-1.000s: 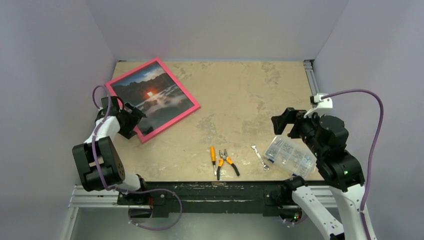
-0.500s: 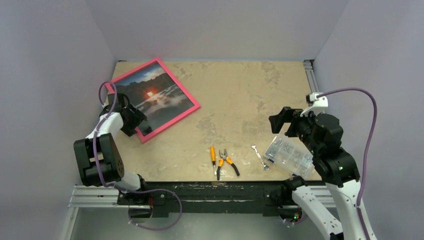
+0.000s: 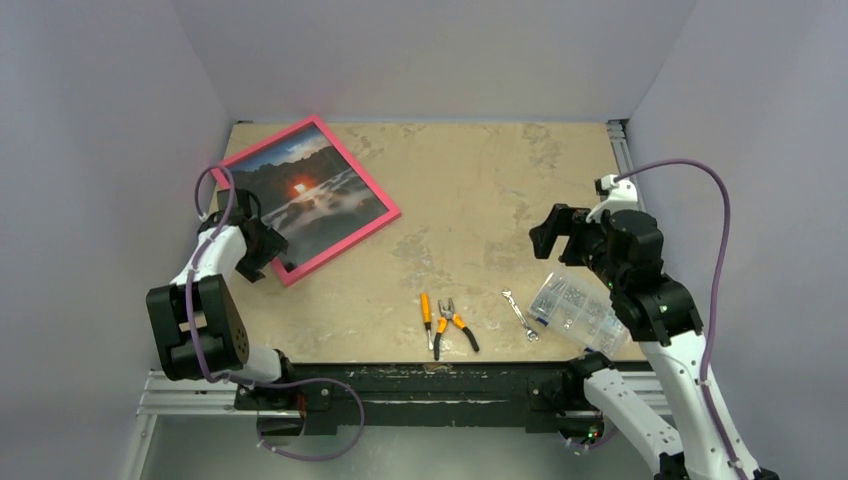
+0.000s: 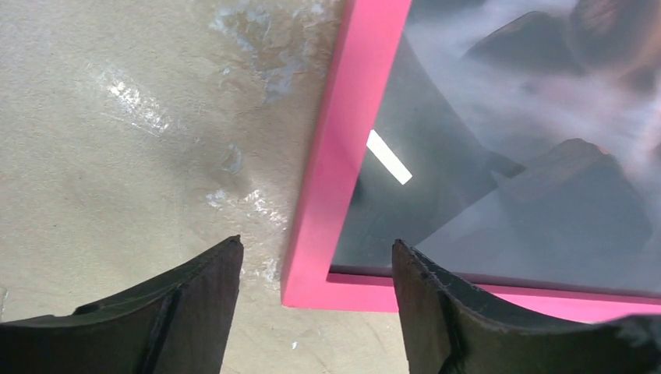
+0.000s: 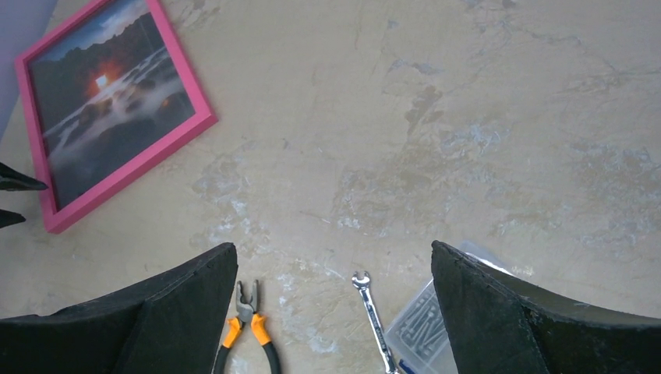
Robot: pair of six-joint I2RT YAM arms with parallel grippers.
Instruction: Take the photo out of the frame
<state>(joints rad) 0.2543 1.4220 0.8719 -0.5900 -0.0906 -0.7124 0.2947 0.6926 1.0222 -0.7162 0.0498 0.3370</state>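
Note:
The pink-red frame (image 3: 386, 214) lies flat, face up, at the table's far left, with the sunset photo (image 3: 300, 195) inside it. My left gripper (image 3: 268, 247) is open at the frame's near-left corner. In the left wrist view the corner (image 4: 312, 288) sits between the two open fingers (image 4: 199, 312), one on the bare table, the other over the frame's bottom border; the photo (image 4: 538, 171) shows behind glass. My right gripper (image 3: 556, 232) is open and empty, raised over the table's right middle. The right wrist view shows the frame (image 5: 204, 115) and photo (image 5: 109, 117) at far left.
Orange-handled pliers (image 3: 452, 322) and a small orange screwdriver (image 3: 426, 315) lie near the front middle. A wrench (image 3: 520, 315) and a clear box of screws (image 3: 580, 312) lie at the front right, under my right arm. The left wall stands close behind the frame.
My left gripper has moved a little toward the frame's near-left corner. My right arm has lowered and shifted left and away from the box.

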